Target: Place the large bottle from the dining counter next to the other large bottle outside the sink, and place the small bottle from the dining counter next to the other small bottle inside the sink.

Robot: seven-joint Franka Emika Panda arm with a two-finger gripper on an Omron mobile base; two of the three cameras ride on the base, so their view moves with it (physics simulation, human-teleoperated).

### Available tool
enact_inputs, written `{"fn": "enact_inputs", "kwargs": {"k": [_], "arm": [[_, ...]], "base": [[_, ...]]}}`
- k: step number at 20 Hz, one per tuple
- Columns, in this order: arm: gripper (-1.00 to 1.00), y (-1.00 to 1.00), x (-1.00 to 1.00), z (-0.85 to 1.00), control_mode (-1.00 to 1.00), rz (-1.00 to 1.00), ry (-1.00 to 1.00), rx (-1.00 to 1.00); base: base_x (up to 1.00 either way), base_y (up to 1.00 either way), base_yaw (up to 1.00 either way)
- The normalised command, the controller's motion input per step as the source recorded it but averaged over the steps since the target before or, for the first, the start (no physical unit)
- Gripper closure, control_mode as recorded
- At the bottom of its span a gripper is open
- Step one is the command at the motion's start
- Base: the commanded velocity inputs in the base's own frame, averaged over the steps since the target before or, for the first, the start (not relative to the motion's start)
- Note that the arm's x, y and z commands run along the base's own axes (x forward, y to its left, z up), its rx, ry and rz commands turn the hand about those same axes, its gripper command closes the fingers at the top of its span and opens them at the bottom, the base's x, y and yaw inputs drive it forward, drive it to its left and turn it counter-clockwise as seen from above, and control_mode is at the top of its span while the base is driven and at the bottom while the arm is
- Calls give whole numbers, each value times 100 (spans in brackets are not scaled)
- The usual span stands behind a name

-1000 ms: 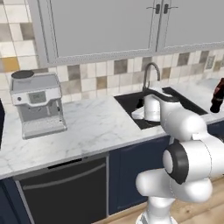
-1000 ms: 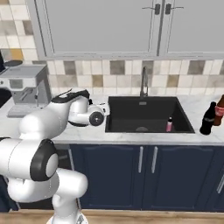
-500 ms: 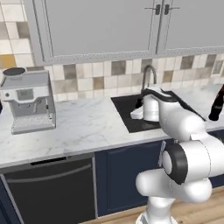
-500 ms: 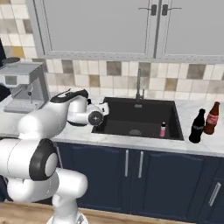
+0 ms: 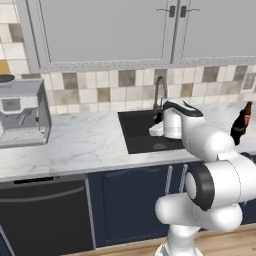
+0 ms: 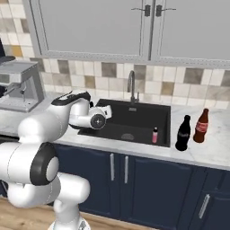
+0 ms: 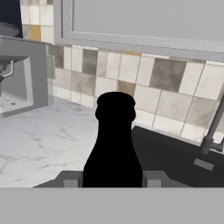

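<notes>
My gripper [image 7: 113, 177] is shut on the small bottle [image 7: 113, 144], a dark bottle whose neck rises between the fingers [image 7: 70, 178]. The hand [image 6: 98, 119] hovers over the left rim of the black sink [image 6: 139, 117], and it shows from the other side too [image 5: 164, 125]. Inside the basin stands the other small bottle [image 6: 155, 134], pink with a dark cap. On the counter right of the sink, the black large bottle [image 6: 183, 133] stands beside the other large bottle [image 6: 201, 126] with its reddish neck [image 5: 246, 111]. The dining counter is out of view.
A curved steel tap [image 6: 130, 85] rises behind the sink. A grey coffee machine [image 5: 22, 115] stands at the far left of the marble counter [image 5: 85, 145]. Tiled wall and grey cabinets [image 6: 90, 27] are behind; navy cupboard doors [image 6: 134, 179] are below.
The whole picture has slid left, so the base has driven right along the counter. The gripper has stayed shut on the small bottle.
</notes>
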Motion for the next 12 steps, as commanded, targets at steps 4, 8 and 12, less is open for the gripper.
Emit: {"fn": "enact_inputs", "kwargs": {"k": [4,8,12], "arm": [[100,0,0,0,100,0,0,0],[100,0,0,0,100,0,0,0],[100,0,0,0,100,0,0,0]], "base": [[20,-41,21],[26,-13,9],[43,-3,4]]}}
